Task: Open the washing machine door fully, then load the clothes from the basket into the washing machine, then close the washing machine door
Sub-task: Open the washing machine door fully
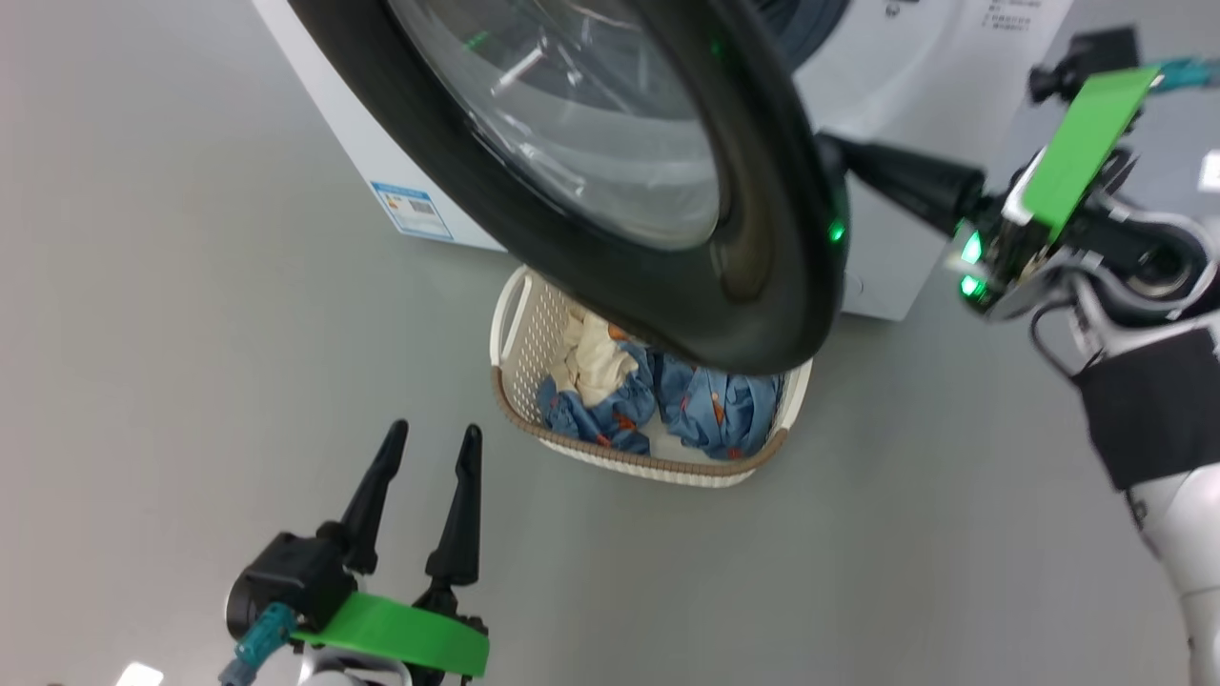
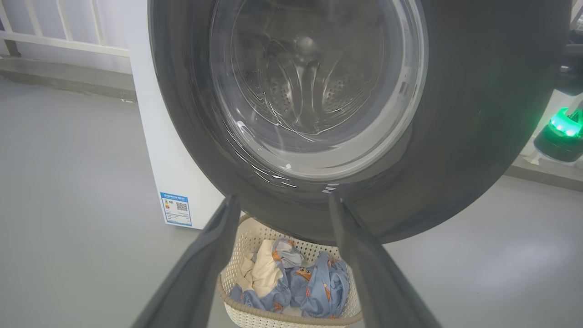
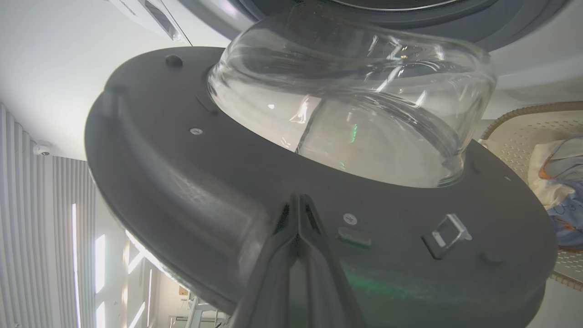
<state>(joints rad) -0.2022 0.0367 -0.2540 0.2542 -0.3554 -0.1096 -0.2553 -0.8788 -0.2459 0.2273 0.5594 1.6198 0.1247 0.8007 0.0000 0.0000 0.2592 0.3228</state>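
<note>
Step in hand, by judgement: swinging the washing machine door fully open. Door partway out from the washing machine, hanging over the basket. Basket on the floor just in front of the machine, clothes heaped inside.

Right gripper: fingers pressed together with nothing between them, tips against the dark inner face of the door, below the glass bowl. Left gripper: fingers spread, empty, well above the floor, near the basket but apart from it.

To do it well:
- Push, not grip. Keep tips on the flat plastic, off the glass bowl and off the small clear catch.
- Follow the door's arc rather than a straight line, or the tips will likely slide off the rim.
- Ease off toward the end of the swing, since the hinge stop may be close.
- Hold the left gripper out of the door's path until the opening is free.

Hidden or unclear:
- Hinge out of sight, so remaining travel hard to judge.
- Drum mouth covered by the door in the head view. Drum holes glimpsed through the glass in the left wrist view.
- Far part of the basket under the black ring, so garment count cannot be told.
- Right fingertips pass behind the door rim in the head view. Contact judged from the right wrist view.
</note>
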